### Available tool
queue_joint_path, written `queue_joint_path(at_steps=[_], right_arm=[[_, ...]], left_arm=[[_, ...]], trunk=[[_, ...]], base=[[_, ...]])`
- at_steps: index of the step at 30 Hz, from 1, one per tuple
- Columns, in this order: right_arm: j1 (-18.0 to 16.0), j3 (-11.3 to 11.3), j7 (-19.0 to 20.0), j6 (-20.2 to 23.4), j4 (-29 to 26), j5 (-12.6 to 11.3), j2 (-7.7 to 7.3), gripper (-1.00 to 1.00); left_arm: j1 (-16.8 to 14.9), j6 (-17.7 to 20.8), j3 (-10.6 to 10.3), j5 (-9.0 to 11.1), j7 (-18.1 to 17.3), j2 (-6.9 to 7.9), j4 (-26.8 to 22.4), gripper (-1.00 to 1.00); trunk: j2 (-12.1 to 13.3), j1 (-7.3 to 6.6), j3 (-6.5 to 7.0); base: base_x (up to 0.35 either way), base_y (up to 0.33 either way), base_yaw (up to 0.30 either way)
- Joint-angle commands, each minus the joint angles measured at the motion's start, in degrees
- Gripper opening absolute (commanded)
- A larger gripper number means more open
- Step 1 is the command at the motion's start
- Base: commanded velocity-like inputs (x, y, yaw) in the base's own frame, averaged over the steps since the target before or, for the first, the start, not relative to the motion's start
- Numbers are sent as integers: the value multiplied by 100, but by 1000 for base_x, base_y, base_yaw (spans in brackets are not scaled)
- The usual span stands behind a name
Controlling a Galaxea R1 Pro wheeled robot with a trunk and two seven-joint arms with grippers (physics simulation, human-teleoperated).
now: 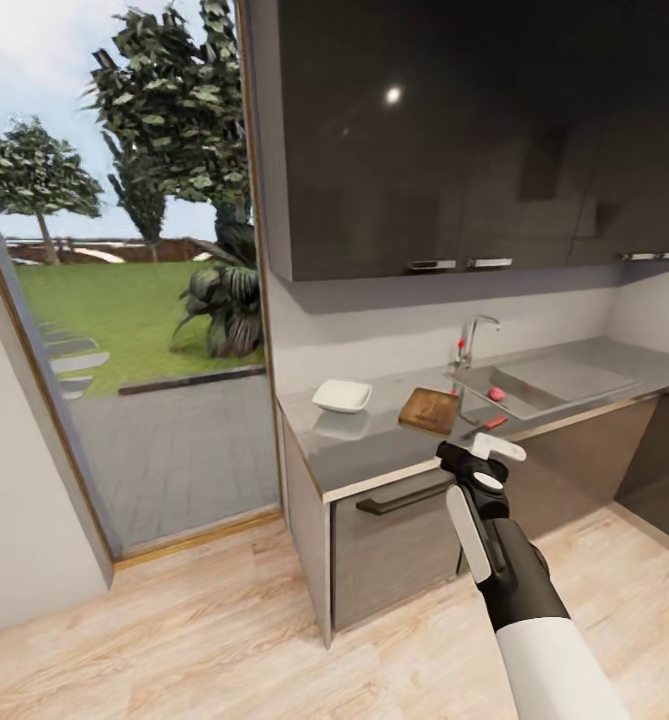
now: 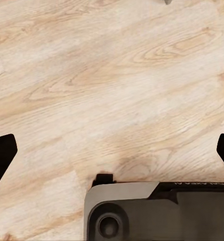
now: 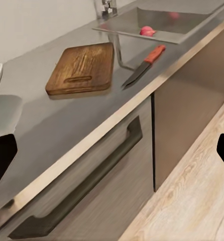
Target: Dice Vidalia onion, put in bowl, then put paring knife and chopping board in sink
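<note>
1. The robot stood on the wooden floor point(image 1: 204, 620) short of the countertop point(image 1: 374, 450), so the step in hand looked like the approach to the sink point(image 1: 519, 388); by that judgement nothing of the task itself was done yet.

2. The Vidalia onion point(image 1: 497, 394), a small pinkish ball, lay in the sink basin, beside the chrome tap point(image 1: 471, 340); in the right wrist view it showed at point(image 3: 147, 31).

3. The chopping board point(image 1: 430, 410) lay flat on the countertop between the white bowl point(image 1: 342, 396) and the sink. The paring knife point(image 1: 486, 427) rested just beside the board on the sink side, near the counter's front edge, its red handle toward the sink; the right wrist view gave it at point(image 3: 144, 65) and the board at point(image 3: 83, 69).

4. The right gripper point(image 1: 486, 462) was raised in front of the counter edge, above the drawer handle point(image 1: 404, 493), touching nothing. In its wrist view the two dark fingertips point(image 3: 1, 160) sat at opposite edges of the picture, so the jaws were spread wide and empty.

5. The left gripper point(image 2: 112, 155) pointed down at bare floor; its fingertips point(image 2: 0, 153) were likewise far apart, holding nothing.

6. The next move probably called for rolling closer and toward the sink, then reaching the right arm over the knife into the basin without knocking the tap.
</note>
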Motion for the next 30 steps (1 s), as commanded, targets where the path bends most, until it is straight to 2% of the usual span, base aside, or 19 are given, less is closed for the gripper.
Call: queue_joint_path(at_steps=[1, 3, 8, 19, 30], right_arm=[[-1, -3, -28, 17, -7, -47, -1, 100], [-1, -60, -31, 19, -7, -87, -5, 100], [-2, -437, -44, 127, -7, -109, 34, 100], [-2, -464, -46, 193, -7, -101, 46, 100], [-2, -468, -46, 193, 7, -93, 43, 100]], left_arm=[[1, -14, -1, 2, 1, 0, -1, 100], [1, -17, -5, 2, 1, -1, -2, 100], [1, -21, -7, 2, 1, -1, -2, 100], [1, -135, -7, 2, 1, -1, 5, 100], [1, -155, -7, 2, 1, -1, 7, 100]], trunk=[[-3, 5, -1], [-3, 5, -1], [-3, 5, -1], [-3, 5, -1], [-3, 5, -1]], base=[[264, 0, 0], [272, 0, 0], [279, 0, 0], [280, 5, 0], [280, 123, 0]])
